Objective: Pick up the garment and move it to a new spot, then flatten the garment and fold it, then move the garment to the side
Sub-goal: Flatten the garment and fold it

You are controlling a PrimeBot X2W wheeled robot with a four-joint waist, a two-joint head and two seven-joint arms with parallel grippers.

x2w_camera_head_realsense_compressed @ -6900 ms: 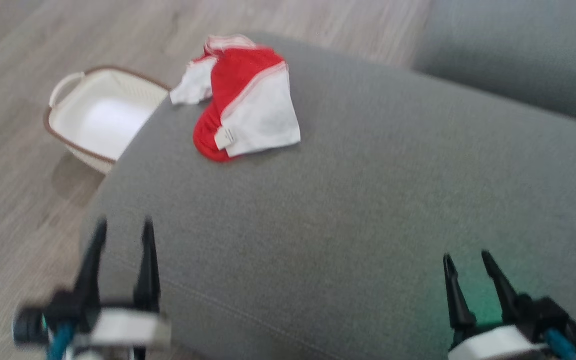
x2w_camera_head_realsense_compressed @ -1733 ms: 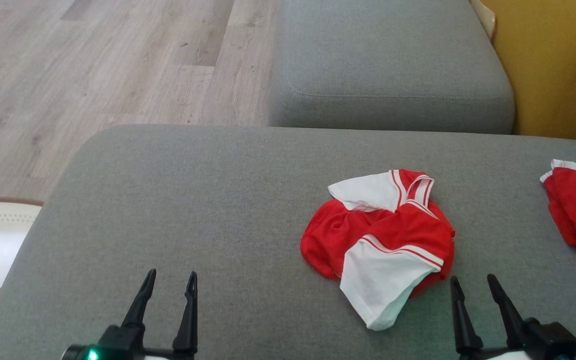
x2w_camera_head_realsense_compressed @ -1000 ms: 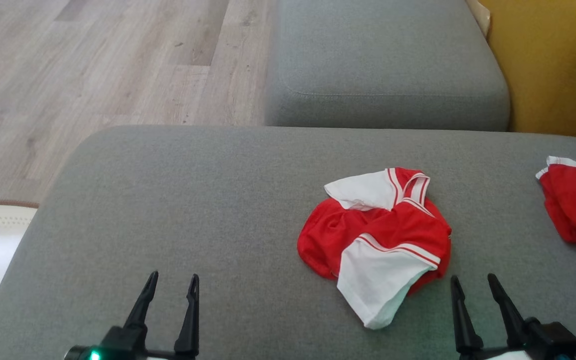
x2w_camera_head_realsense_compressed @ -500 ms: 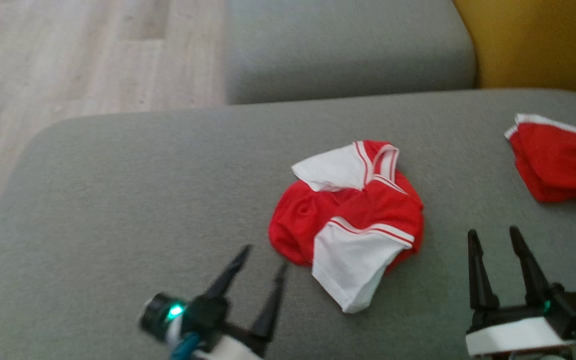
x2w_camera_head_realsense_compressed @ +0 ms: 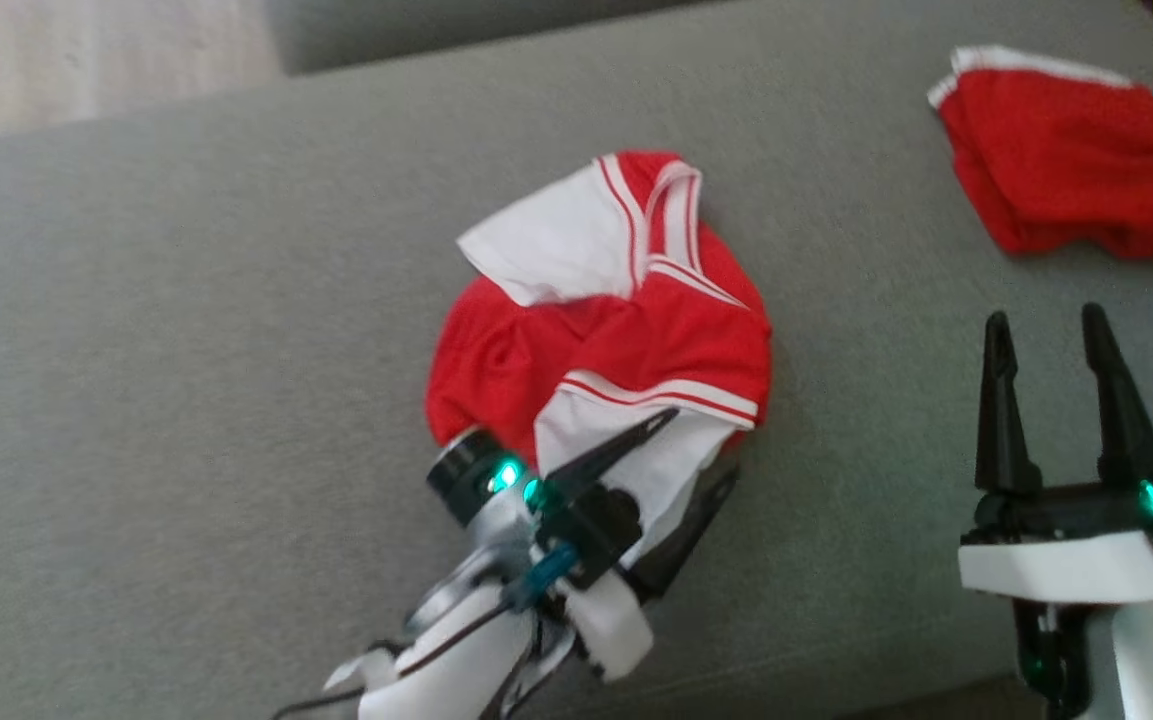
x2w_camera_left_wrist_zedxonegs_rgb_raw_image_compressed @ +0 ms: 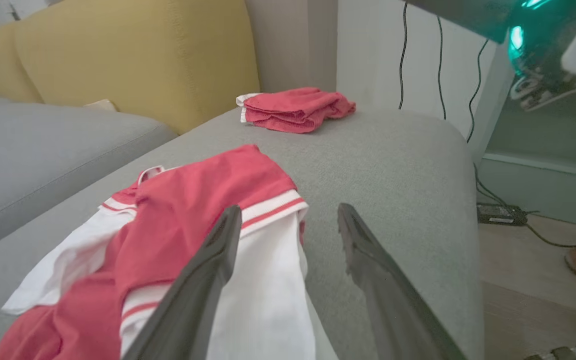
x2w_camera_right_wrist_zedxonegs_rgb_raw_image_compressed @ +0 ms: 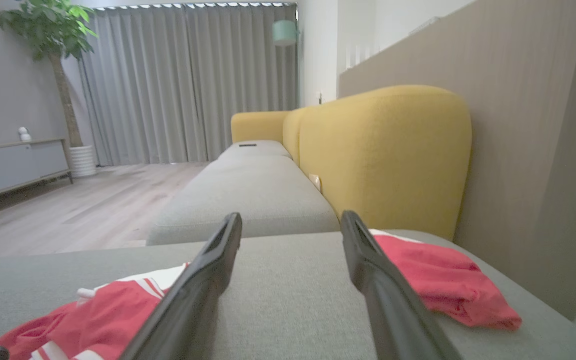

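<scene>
Crumpled red-and-white garment (x2w_camera_head_realsense_compressed: 626, 340) lies centre frame on the grey sofa (x2w_camera_head_realsense_compressed: 186, 300). My left claw (x2w_camera_head_realsense_compressed: 701, 442), spread, straddles its white sleeve at lower centre. My right claw (x2w_camera_head_realsense_compressed: 1044, 318), spread and empty, waits lower right. I should pinch deep, through few layers.

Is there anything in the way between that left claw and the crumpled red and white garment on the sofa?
Nothing visible does. The open left gripper straddles the near white edge of the red and white garment. The folded red garment lies apart, off to the right on the grey cushion.
</scene>
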